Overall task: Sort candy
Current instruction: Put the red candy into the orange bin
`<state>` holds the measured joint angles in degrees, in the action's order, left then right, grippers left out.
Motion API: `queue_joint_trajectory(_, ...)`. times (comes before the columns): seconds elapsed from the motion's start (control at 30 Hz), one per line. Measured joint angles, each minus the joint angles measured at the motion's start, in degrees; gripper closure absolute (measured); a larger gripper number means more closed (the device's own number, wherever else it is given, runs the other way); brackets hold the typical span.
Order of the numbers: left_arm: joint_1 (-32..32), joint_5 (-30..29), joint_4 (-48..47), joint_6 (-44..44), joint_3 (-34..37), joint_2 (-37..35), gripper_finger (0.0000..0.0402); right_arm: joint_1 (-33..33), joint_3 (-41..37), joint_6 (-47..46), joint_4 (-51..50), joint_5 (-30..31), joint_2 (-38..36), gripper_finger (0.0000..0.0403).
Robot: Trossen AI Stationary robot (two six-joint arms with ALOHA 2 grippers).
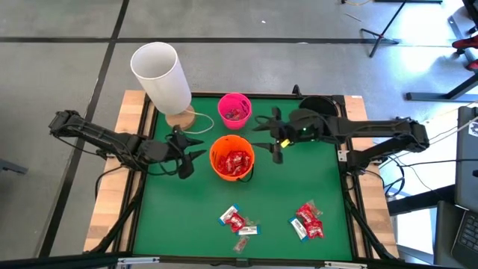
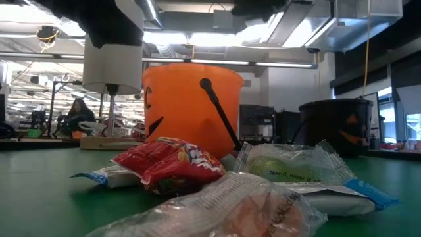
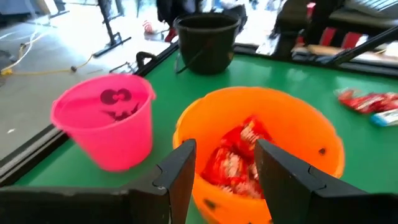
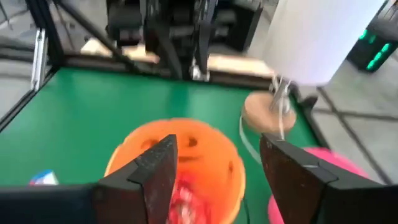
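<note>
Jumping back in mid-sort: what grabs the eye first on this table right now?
The bright orange plastic bucket at mid-table, heaped with shiny red wrapped candy, stands out first, flanked by the open left gripper and the open right gripper, both empty. Behind it sits a smaller pink bucket. Two loose candy piles wait unsorted on the green mat near the front edge.

Grey concrete floor fills upper frame; ceiling light strips run across top; seated person far left.
</note>
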<state>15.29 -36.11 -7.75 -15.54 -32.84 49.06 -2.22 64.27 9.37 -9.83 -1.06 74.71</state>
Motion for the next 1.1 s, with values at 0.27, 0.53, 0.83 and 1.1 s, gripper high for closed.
queue_joint_trajectory(0.27,1.1,3.1,6.8,6.1,0.0,0.0,0.0242,1.6,0.0,-11.2,-22.0,-1.4,-0.4,0.0181)
queue_joint_trajectory(0.53,1.0,2.6,9.4,8.6,0.0,0.0,0.0242,15.3,-0.2,-24.2,-34.5,4.1,-0.2,0.0181)
queue_joint_trajectory(0.83,1.0,2.6,9.6,8.6,0.0,0.0,0.0242,31.5,-0.3,-50.5,-43.1,6.3,1.7,0.0181)
queue_joint_trajectory(1.1,1.1,4.2,11.7,6.0,0.0,0.1,0.0242,43.0,-0.3,-65.7,-44.1,12.1,8.6,0.0181)
